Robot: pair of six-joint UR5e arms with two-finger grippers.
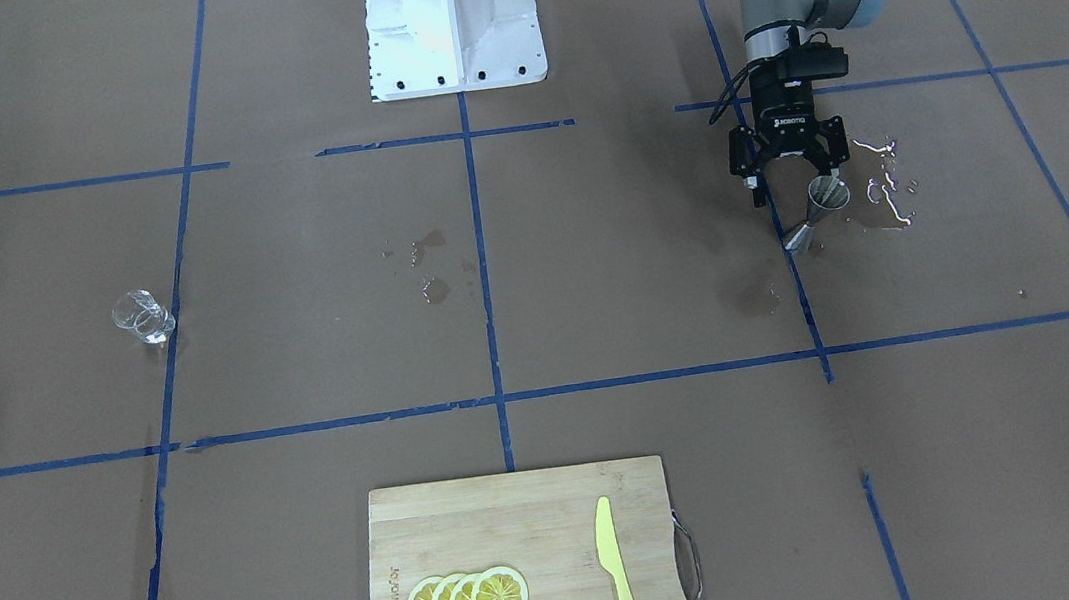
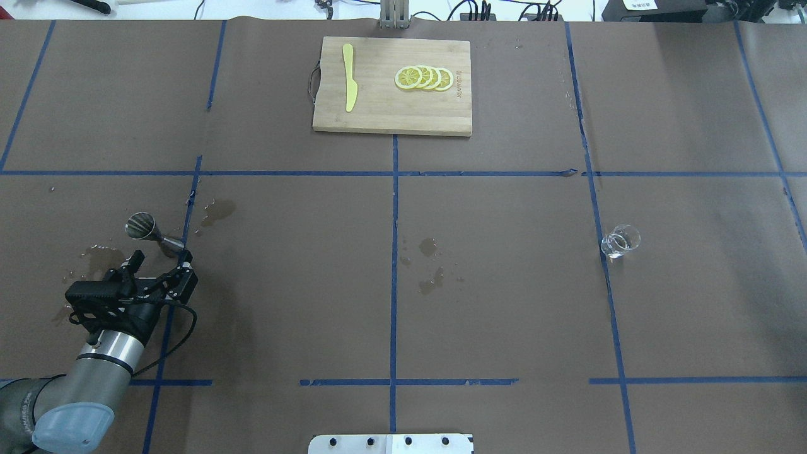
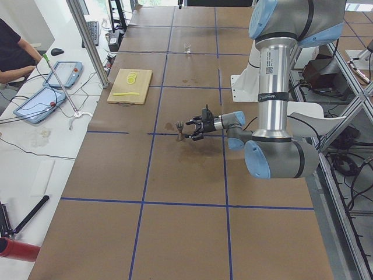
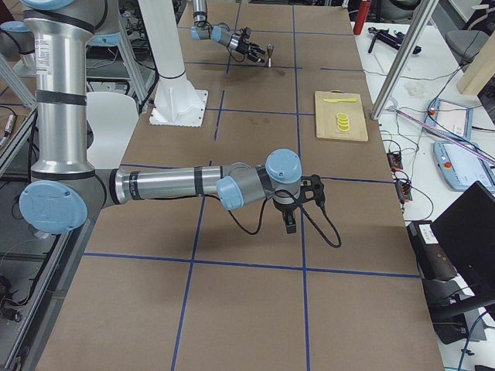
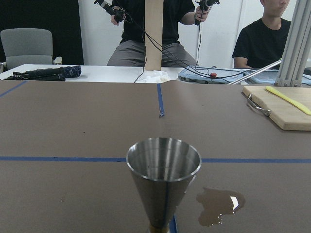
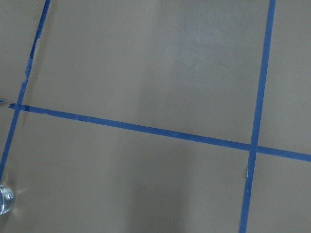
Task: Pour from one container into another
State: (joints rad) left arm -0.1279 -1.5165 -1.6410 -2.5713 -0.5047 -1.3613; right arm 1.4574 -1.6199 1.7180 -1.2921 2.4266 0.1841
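Note:
The steel jigger (image 2: pixel 150 231) stands upright on the brown table at my left side, with a wet patch beside it. It fills the centre of the left wrist view as the jigger (image 5: pixel 164 179). My left gripper (image 2: pixel 161 256) is open just behind it, its fingers spread and holding nothing. The clear glass cup (image 2: pixel 620 241) stands alone far to the right, and its rim shows at the corner of the right wrist view as the cup (image 6: pixel 4 200). My right gripper (image 4: pixel 291 224) points down over the table; it is open.
A bamboo cutting board (image 2: pixel 391 120) with lemon slices (image 2: pixel 423 77) and a yellow knife (image 2: pixel 348 85) lies at the far edge. Spilled liquid (image 1: pixel 884 190) and damp stains (image 2: pixel 430 265) mark the paper. People sit beyond the far edge. The robot base (image 1: pixel 452 17) stands at the near edge.

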